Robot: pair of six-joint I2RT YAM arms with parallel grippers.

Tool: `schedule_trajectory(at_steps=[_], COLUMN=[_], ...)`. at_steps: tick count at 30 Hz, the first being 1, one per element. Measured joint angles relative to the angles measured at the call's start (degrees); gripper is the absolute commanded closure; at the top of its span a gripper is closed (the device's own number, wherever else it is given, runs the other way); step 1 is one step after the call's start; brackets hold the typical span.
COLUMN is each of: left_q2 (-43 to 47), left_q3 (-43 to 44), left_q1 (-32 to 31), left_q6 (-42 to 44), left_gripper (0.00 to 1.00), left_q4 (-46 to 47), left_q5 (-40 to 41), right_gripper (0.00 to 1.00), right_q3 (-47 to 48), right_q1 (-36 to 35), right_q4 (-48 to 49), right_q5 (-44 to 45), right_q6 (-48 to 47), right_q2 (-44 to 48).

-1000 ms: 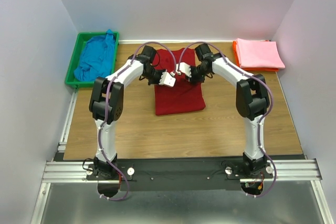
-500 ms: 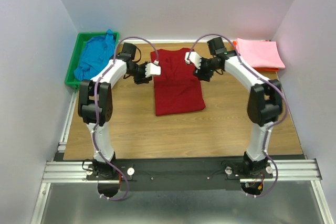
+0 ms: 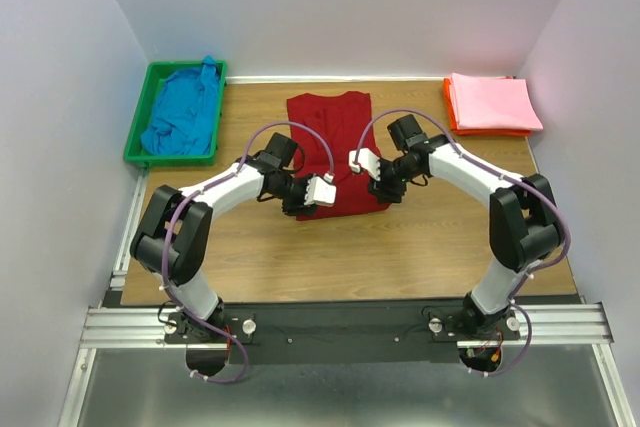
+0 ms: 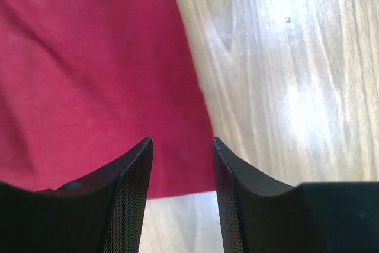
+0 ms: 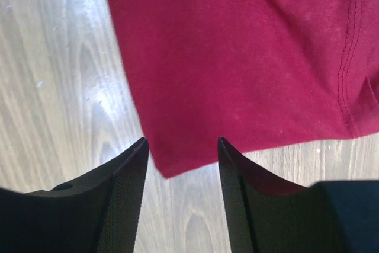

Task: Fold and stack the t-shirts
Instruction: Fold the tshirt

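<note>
Red tee [image 3: 335, 142]: lay flat mid-table [image 3: 250, 257], folded to a long panel running far to near
Blue tee [image 3: 180, 117]: crumpled in bin [image 3: 133, 137], far left, not yet folded
Pink tee [image 3: 492, 102]: folded square on tray [image 3: 490, 132], far right
Left gripper [image 4: 182, 143]: jaws apart, nothing clamped; a corner of the red tee showed just at its right finger in the wrist view
Right gripper [image 5: 182, 141]: jaws apart, empty; another corner of the red tee lay between the fingers
Position: both grippers sat over the near half of the red tee in the top view; height above the cloth could not be told
Step (judged): red tee part folded; a cross fold, near end over far end, seemed due
Handling (judged): light, limp knit, no stiffness; would sag between two holds and drag on the wood; stacked layers could slip apart; not fragile
Hold (judged): pinch both near corners, right at the edge, catching all layers; lift both together to keep the fold line straight
Risk (judged): taking only the top layer would undo the folds; uneven lift would skew the panel
</note>
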State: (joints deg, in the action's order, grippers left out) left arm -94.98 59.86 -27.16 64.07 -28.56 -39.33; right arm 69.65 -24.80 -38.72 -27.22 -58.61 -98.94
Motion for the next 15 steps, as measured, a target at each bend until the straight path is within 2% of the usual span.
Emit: schedule_trajectory(at_steps=[3,7,15], left_q2=[-1.09,-3.28,-4.48], left_q3=[-0.83,-1.09,-3.48], left_q1=[-0.24,-0.28,-0.74], left_q6=[-1.40,-2.27,-1.95], left_gripper=[0.48,0.48,0.48], left_q4=[1.57,3.54,4.28], left_q5=[0.15,0.87,2.01], right_gripper=[0.50,0.51,0.43], right_q3=[-0.20,-2.08,-5.70], right_q1=[0.00,-0.04,-0.33], right_q4=[1.75,3.87,7.19], right_q5=[-0.28,-0.26,-0.26], right_q6=[0.44,0.76,0.46], right_q2=[-1.66,-4.35,-4.63])
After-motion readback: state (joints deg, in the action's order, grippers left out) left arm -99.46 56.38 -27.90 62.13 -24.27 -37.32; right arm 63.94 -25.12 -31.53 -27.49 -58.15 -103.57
